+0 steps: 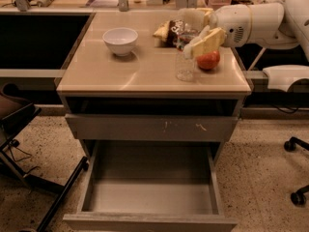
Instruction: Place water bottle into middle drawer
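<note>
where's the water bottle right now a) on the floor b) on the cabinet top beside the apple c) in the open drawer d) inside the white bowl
b: the water bottle stands upright on the cabinet top right beside the apple, with the gripper at its upper part.
</note>
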Tool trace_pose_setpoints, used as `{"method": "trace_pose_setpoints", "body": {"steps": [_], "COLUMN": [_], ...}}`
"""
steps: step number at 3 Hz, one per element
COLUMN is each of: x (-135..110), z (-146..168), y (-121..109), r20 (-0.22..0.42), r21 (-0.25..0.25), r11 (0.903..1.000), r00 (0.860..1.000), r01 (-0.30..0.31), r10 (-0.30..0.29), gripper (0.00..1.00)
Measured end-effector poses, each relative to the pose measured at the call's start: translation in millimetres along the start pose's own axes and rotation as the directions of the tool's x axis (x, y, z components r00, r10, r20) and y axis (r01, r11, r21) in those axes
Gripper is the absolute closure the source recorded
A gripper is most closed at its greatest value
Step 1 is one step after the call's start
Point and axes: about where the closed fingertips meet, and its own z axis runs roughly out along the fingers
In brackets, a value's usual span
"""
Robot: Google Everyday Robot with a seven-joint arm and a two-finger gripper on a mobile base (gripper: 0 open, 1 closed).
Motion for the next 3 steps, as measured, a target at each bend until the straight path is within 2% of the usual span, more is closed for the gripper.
{"method": "trace_pose_setpoints", "body": {"steps": [1, 2, 3], "x": [-16, -21, -48], "z": [-2, 0, -44], "y": [-11, -36, -62], "r20": [0.002, -0.050, -0.103], "r21": [-0.010, -0.030, 0.117], "r11": [0.9998, 0.9994, 0.9925], "r00": [1.000, 0.999, 0.994], "r01": [0.016, -0.017, 0.036], "r10": [-0.016, 0.015, -0.024], "gripper": [0.00, 0.00, 0.00]}}
